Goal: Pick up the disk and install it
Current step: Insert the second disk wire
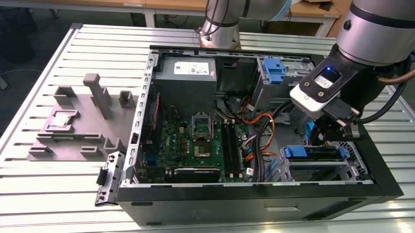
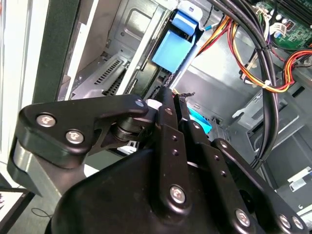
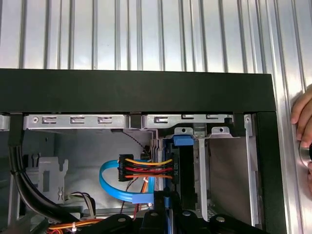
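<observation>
The disk (image 1: 316,153) stands on edge in the drive cage (image 1: 324,170) at the front of the open computer case, towards the exterior view's right. It shows as a dark strip with a blue rail end. In the first wrist view the disk (image 3: 184,175) runs down the cage slot with a blue tab at its far end. My gripper (image 1: 334,133) reaches down into the case just above it. The black fingers (image 3: 157,214) sit close together at the disk's near end, with a blue rail between them. In the second wrist view the gripper (image 2: 173,97) looks shut, with a light blue piece beside its tips.
A grey power-supply box (image 1: 188,73) and an upright blue bracket (image 1: 275,70) stand at the back of the case. Coloured power wires (image 3: 146,170) and a blue ribbon cable (image 3: 114,187) hang beside the cage. A person's hand (image 3: 303,122) rests on the slatted table. A grey fixture (image 1: 77,121) lies outside the case.
</observation>
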Available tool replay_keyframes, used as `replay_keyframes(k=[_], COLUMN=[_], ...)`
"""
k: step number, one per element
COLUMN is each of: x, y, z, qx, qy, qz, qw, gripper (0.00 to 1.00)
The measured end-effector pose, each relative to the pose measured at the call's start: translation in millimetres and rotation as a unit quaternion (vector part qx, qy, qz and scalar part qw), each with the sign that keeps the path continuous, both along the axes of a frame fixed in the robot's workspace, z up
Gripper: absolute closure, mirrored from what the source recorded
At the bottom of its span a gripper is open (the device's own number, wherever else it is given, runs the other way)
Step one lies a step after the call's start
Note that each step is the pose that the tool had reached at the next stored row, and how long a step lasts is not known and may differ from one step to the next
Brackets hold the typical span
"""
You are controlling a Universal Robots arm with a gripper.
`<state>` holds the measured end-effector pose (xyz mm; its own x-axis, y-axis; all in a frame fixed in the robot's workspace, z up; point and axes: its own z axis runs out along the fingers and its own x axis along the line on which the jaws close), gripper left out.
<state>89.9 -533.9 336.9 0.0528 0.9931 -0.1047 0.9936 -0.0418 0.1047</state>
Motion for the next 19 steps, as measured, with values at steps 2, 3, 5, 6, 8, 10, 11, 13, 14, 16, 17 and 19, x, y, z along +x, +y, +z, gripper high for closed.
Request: replay_keyframes(k=[2, 3, 5, 6, 8, 10, 11, 13, 14, 16, 17, 19], x=[-0.1, -0.1, -0.1, -0.1, -0.1, -0.1, -0.1, -0.2, -0.2, -0.1, -0.4, -1.3], y=[0.0, 0.0, 0.0, -0.1, 0.0, -0.1, -0.2, -1.1, -1.9, -4.3, -5.8, -7.9], z=[0.0, 0.0, 0.0, 0.0, 0.0, 0.0, 0.0, -0.1, 0.0, 0.0, 0.0, -0.1], qx=[0.0014, 0.0028, 0.003, 0.003, 0.0032, 0.0033, 0.0033, 0.0034, 0.0036, 0.0048, 0.0057, 0.009], qy=[-0.0015, -0.003, -0.0032, -0.0033, -0.0034, -0.0035, -0.0035, -0.0035, -0.0035, -0.0035, -0.0036, -0.004], qz=[0.0, 0.0, 0.0, 0.0, 0.0, 0.0, 0.0, 0.0, 0.0, 0.0, 0.0, 0.0], qw=[1.0, 1.0, 1.0, 1.0, 1.0, 1.0, 1.0, 1.0, 1.0, 1.0, 1.0, 1.0], gripper=[0.84, 0.84, 0.84, 0.84, 0.84, 0.84, 0.84, 0.84, 0.84, 0.84, 0.84, 0.84])
